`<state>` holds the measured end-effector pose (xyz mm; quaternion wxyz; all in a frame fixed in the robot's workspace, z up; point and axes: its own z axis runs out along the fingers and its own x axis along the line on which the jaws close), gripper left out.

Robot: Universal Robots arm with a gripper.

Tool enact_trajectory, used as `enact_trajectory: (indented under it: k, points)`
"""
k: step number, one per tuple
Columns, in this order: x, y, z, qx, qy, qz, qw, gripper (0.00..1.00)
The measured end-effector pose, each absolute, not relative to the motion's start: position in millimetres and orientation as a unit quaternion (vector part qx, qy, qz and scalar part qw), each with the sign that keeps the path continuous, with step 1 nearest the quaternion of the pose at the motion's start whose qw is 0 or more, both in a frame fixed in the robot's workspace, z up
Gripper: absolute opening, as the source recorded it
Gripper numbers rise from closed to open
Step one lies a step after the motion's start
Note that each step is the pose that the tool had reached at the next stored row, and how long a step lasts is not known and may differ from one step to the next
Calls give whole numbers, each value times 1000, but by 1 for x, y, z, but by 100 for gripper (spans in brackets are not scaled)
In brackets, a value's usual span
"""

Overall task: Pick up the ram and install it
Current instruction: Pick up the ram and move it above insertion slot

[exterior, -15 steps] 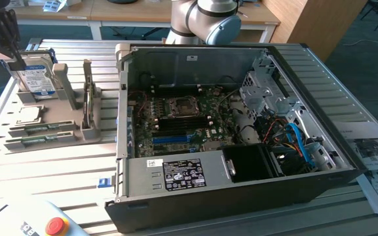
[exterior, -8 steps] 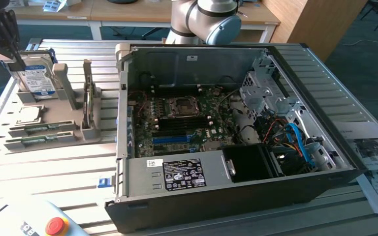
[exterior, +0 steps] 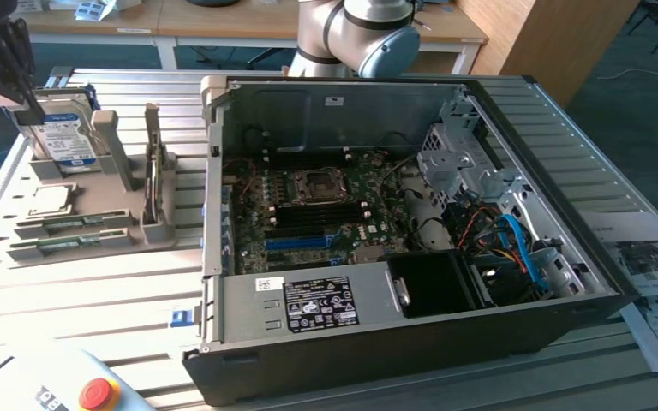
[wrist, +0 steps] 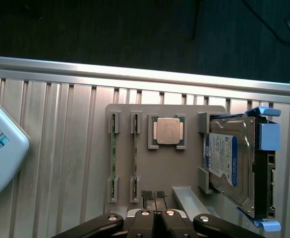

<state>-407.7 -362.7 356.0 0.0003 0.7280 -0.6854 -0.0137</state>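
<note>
gripper [wrist: 154, 195] fingers pressed together, empty | over holder [wrist: 182, 168] edge, free space around | two ram sticks [wrist: 113, 153] in slots | hard drive [wrist: 229, 163] label blue-white, text unreadable

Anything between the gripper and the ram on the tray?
Nothing visible. The shut gripper hovers above the tray, with bare tray surface between its fingertips and the two ram sticks, which stand edge-up in their slots. The processor and hard drive sit off to one side, apart from the sticks.
</note>
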Motion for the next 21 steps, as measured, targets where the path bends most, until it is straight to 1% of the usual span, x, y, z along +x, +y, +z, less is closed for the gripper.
enact_trajectory:
  k: [21]
  points:
    - [-408,-363,350,728,-685,-14,0,10]
